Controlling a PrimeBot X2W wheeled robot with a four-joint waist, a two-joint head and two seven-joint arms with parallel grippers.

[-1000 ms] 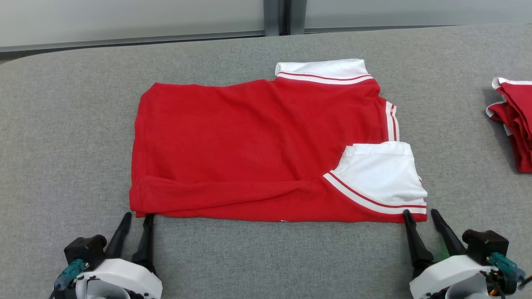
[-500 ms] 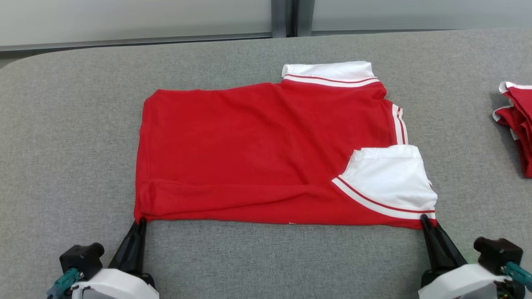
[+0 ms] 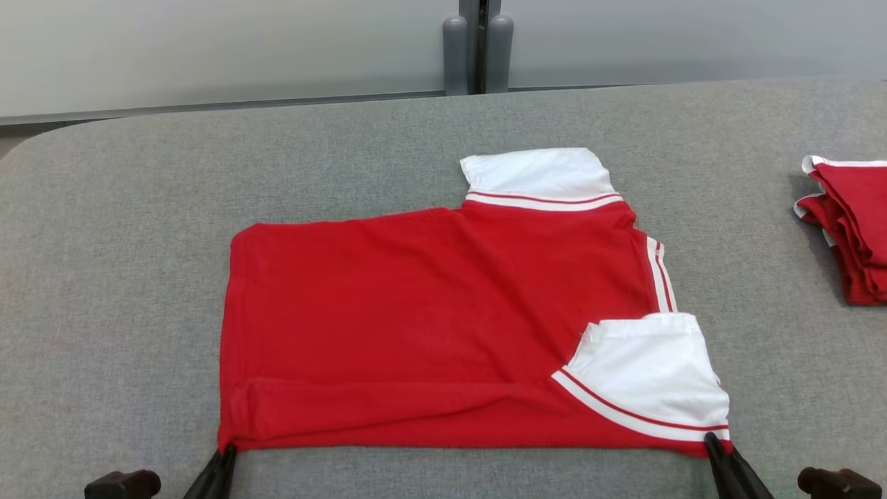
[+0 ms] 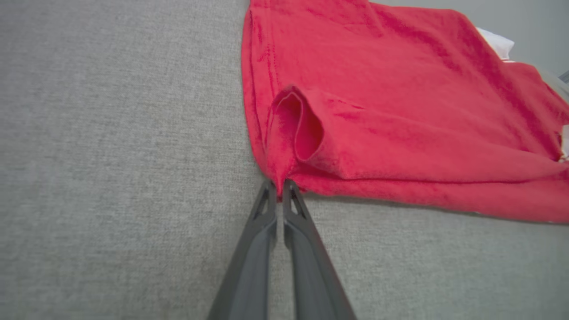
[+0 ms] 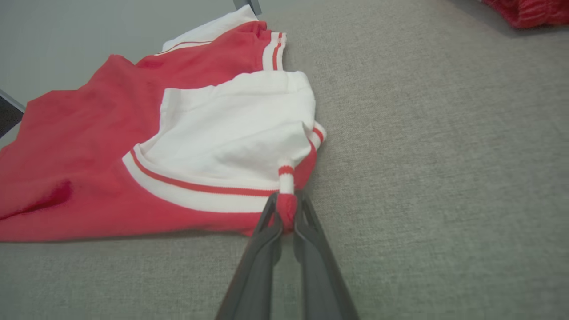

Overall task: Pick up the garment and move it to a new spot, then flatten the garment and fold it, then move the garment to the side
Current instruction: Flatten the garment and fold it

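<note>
While left gripper (image 4: 280, 187) and right gripper (image 5: 286, 208) pinch only corner tips of the red polo shirt (image 3: 429, 326), uneven lifting could pull either free.

Looking over a grey woven surface (image 3: 360, 138), rounding at its far left corner; facing a pale wall (image 3: 208, 48) beyond with two grey upright posts (image 3: 455, 55).

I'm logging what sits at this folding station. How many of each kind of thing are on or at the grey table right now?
red-and-white garment, laid out: 1
pile of red cloth at the right edge: 1 (pieces in it cannot be counted)
tools: 2, left tool and right tool, each shut on a near corner of the garment
grey table: 1
Total: 5
</note>
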